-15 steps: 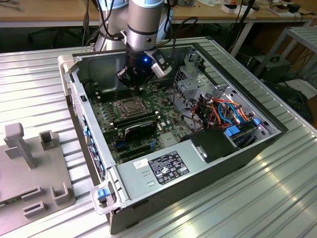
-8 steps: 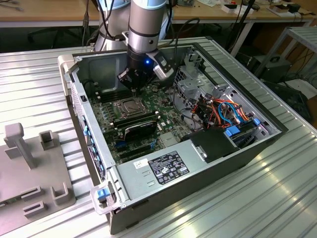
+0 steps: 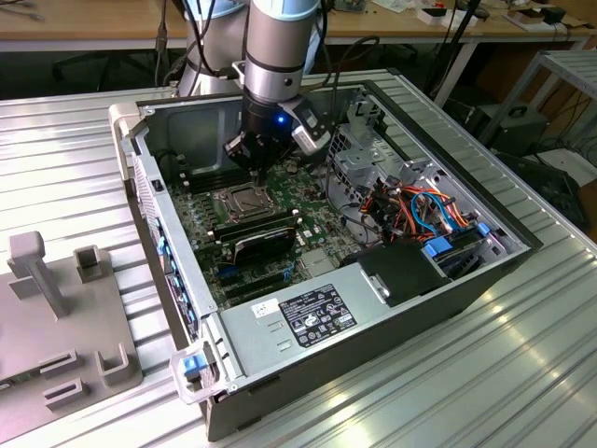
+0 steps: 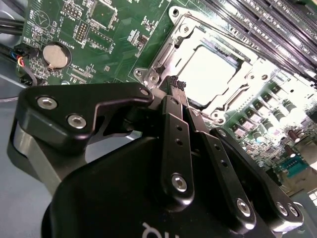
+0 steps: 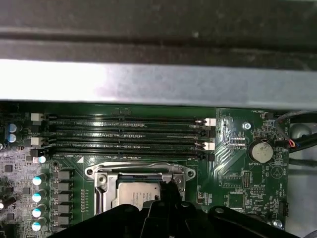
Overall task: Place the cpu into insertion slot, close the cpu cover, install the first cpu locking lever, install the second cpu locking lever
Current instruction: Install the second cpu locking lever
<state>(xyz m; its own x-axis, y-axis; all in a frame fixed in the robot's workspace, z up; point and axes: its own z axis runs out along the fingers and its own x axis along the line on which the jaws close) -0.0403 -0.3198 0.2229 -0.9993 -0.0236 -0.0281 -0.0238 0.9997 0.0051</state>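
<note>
Inside the open computer case (image 3: 504,271), the gripper (image 3: 256,163) hangs low over the green board (image 3: 210,229), right at one edge of the insertion slot (image 3: 241,200). Its two black fingers (image 4: 173,124) are pressed close together with nothing between them, and their tips sit at the slot's metal rim.

Room is tight here. Long black memory slots (image 5: 129,136) run just beside the slot on one side, and the case's grey wall (image 5: 158,84) rises right behind them. A round silver battery (image 5: 261,151) lies off to another side.

The cpu (image 4: 213,69) is flat in the slot, with a pale shiny square top. The cpu cover (image 4: 181,34) lies down around it like a silver frame, so the chip shows through its window.
</note>
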